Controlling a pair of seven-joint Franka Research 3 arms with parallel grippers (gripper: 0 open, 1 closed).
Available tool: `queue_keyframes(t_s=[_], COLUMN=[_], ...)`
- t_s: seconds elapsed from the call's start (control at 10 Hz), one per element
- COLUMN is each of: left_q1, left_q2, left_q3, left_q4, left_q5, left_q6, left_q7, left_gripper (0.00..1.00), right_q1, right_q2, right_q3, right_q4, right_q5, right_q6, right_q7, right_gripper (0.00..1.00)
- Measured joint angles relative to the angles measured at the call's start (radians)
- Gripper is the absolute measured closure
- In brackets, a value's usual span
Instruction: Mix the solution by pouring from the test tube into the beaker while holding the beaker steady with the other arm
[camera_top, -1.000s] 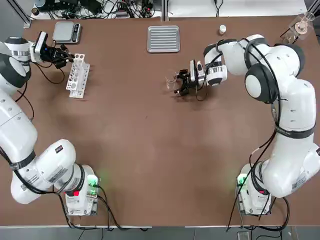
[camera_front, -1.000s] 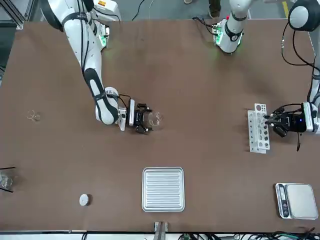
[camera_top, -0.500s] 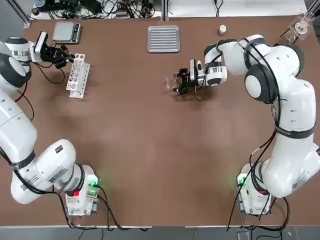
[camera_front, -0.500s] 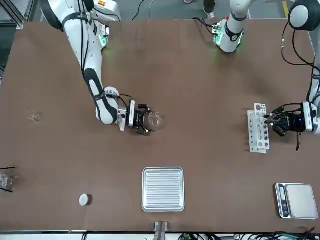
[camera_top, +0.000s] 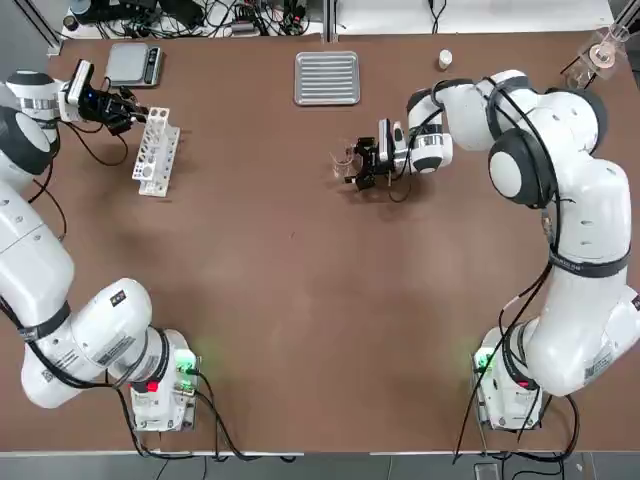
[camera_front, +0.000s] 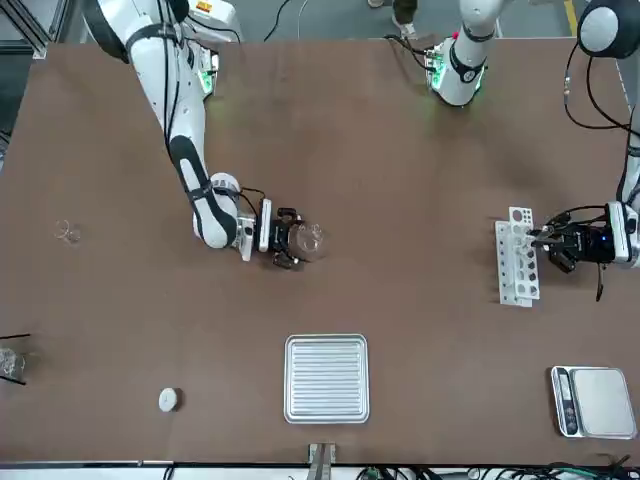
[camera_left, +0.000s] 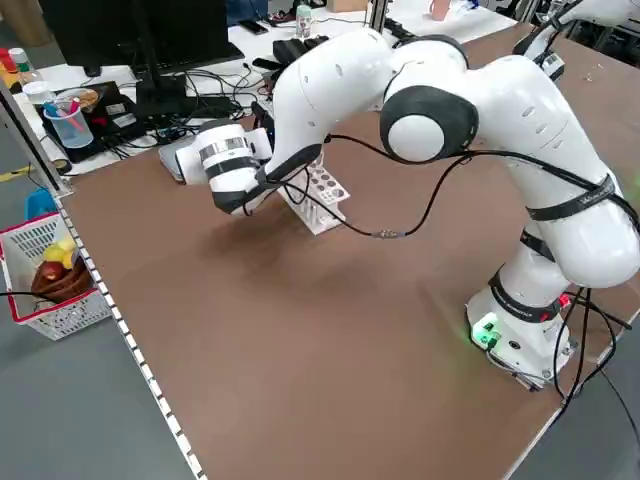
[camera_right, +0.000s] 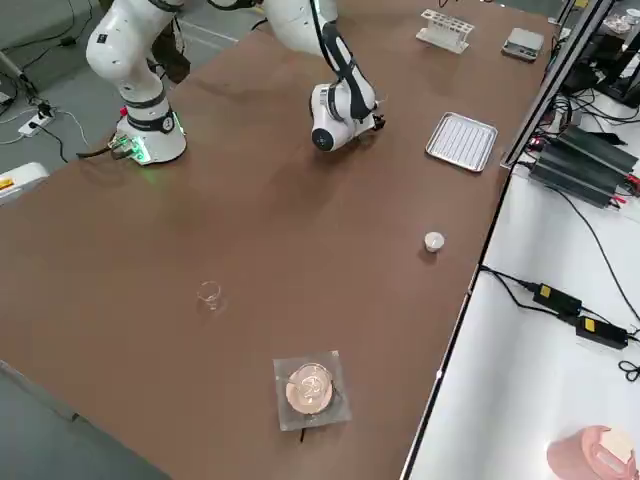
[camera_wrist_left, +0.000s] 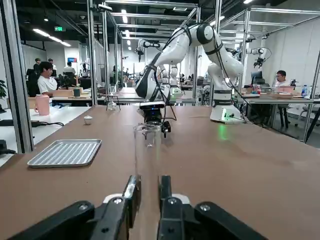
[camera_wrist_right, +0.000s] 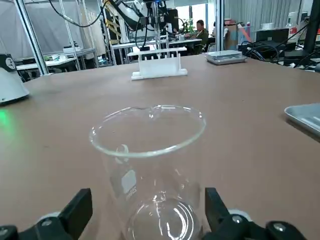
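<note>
Left wrist view first: where's the test tube?

Clenched in the left hand, near-upright, mouth uppermost.

And the beaker?

Upright between the parted fingers of the right hand. Those look released, with a gap on one side, so I wouldn't call it grasped.

Which way must the tube travel?

By the overhead picture, with twelve at its top, the beaker lies between three and four o'clock from the left hand, well apart across the worktop. The right hand is far nearer, at the beaker's three o'clock.

So steady first?

I'd close the right hand, carry the tube over, then tip its long axis towards the rim.
</note>
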Motion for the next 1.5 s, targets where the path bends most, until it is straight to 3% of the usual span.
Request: queue_keyframes(t_s=[0.9, 1.0, 1.2, 1.5], left_q1=[0.000, 0.000, 0.000, -0.003], left_q2=[-0.047, -0.054, -0.063, -0.098], left_q3=[-0.001, -0.001, -0.002, -0.008], left_q4=[-0.001, -0.001, -0.010, -0.013], left_q5=[-0.002, -0.002, -0.002, -0.002], left_q6=[-0.004, -0.004, -0.004, -0.004], left_q7=[-0.034, -0.034, -0.034, -0.051], left_gripper=[0.78, 0.78, 0.78, 0.78], right_q1=[0.016, 0.017, 0.018, 0.018], right_q2=[0.018, 0.020, 0.021, 0.021], right_q3=[0.000, 0.000, 0.000, 0.000], right_q4=[0.014, 0.015, 0.016, 0.016], right_q5=[0.022, 0.023, 0.026, 0.026], right_q6=[0.000, 0.000, 0.000, -0.001], right_q7=[0.000, 0.000, -0.001, -0.001], right_gripper=[0.03, 0.06, 0.23, 0.23])
